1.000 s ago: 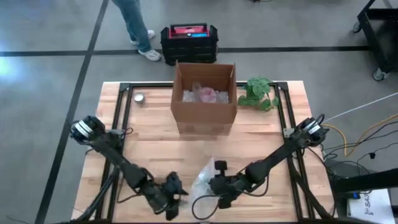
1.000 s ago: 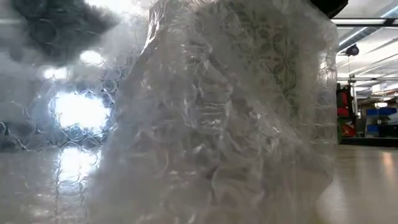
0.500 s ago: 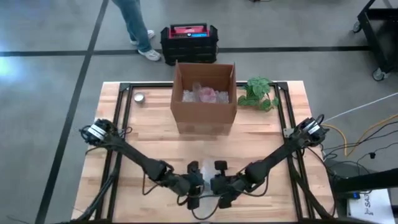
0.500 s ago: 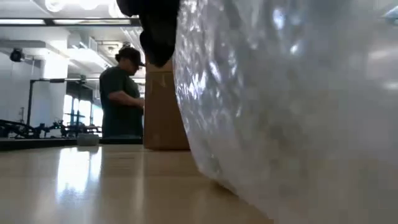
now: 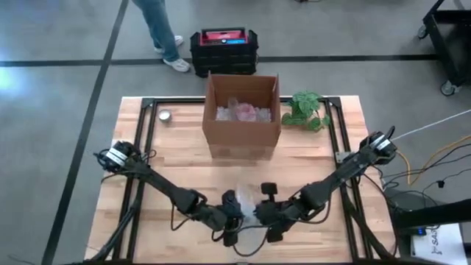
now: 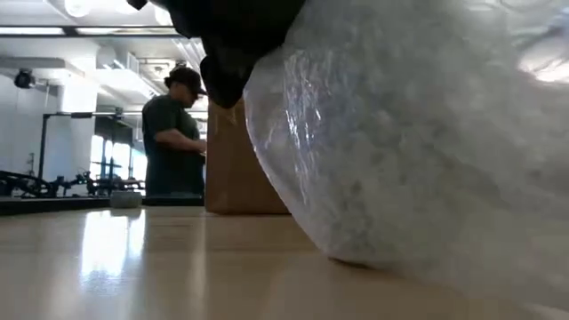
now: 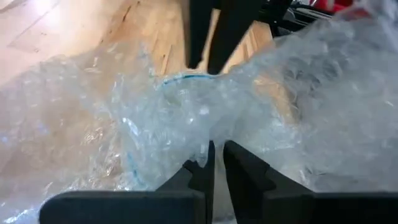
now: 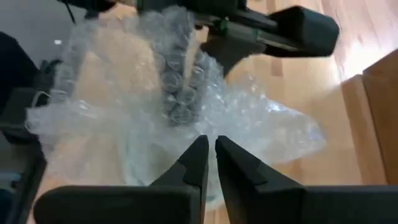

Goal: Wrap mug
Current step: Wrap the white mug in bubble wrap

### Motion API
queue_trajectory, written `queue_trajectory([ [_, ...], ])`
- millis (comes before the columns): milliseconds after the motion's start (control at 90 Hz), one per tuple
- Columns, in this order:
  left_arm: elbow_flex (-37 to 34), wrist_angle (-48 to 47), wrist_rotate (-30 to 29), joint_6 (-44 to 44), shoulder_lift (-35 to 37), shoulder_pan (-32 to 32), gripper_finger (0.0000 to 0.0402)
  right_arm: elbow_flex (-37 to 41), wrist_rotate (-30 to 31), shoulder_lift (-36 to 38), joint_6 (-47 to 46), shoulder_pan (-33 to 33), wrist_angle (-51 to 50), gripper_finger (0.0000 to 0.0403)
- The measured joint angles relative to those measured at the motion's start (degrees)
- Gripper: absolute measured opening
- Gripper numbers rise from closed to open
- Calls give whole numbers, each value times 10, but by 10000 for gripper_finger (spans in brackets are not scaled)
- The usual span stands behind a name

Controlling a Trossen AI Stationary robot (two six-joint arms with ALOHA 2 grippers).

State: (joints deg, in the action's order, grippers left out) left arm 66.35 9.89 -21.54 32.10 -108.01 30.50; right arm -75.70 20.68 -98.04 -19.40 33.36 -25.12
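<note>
Left gripper point(image 7: 216, 163) pinches bubble wrap point(image 5: 246, 200) at bench point(image 5: 184, 177) front edge, right gripper beside it. Risk: pulls tear wrap; mug hidden inside, may roll out.

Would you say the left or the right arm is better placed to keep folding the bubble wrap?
The left: the left gripper pinches the bubble wrap near the table's front edge, and the right gripper is only beside it.

Front centre blocked: bubble wrap point(image 5: 246, 210) between both tools. Cardboard box point(image 5: 242, 118), plant point(image 5: 306, 110) block rear.
</note>
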Motion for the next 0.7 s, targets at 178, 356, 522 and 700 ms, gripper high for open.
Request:
queue_trajectory([
  [178, 3, -2, 0, 0, -1, 0, 22, 1, 1, -32, 24, -1, 48, 18],
  [356, 3, -5, 3, -1, -1, 1, 22, 0, -13, -68, 18, -1, 47, 18],
  [522, 2, -17, 30, -4, 13, 0, 22, -2, -24, -83, -3, -2, 41, 18],
  [700, 1, -54, 45, -5, 67, 2, 22, 2, -35, -88, -2, -1, 21, 18],
])
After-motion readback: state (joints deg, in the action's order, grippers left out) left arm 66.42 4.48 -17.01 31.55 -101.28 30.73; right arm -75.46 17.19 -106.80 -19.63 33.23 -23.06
